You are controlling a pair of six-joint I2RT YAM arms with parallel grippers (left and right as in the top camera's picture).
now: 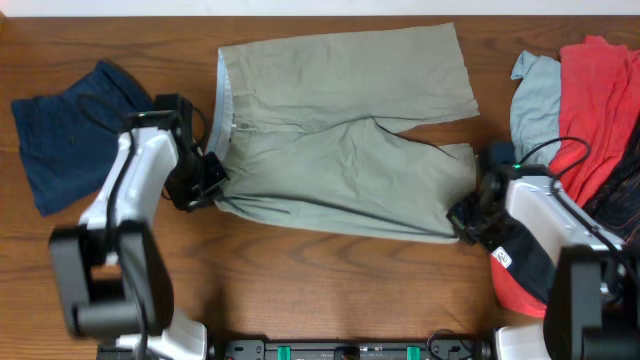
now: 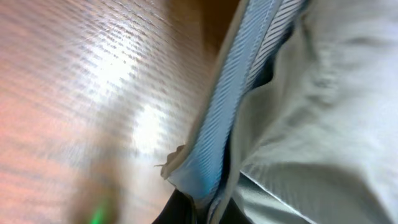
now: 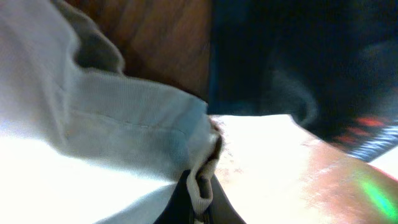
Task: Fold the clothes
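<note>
The khaki-beige shorts (image 1: 340, 140) lie spread across the middle of the table, waistband to the left with its pale blue lining (image 2: 217, 124) showing. My left gripper (image 1: 207, 185) is shut on the near waistband corner, pinching the lining and khaki cloth (image 2: 214, 202). My right gripper (image 1: 462, 222) is shut on the near leg's hem corner (image 3: 200, 186) at the shorts' right end. Navy shorts (image 1: 70, 130) lie far left. Red (image 1: 600, 110) and light-blue (image 1: 535, 95) garments are piled far right, with black cloth (image 1: 625, 215) beside them.
Bare wooden table (image 1: 330, 290) runs along the front. The pile on the right crowds my right arm (image 1: 545, 230). A white wall edge borders the table's back.
</note>
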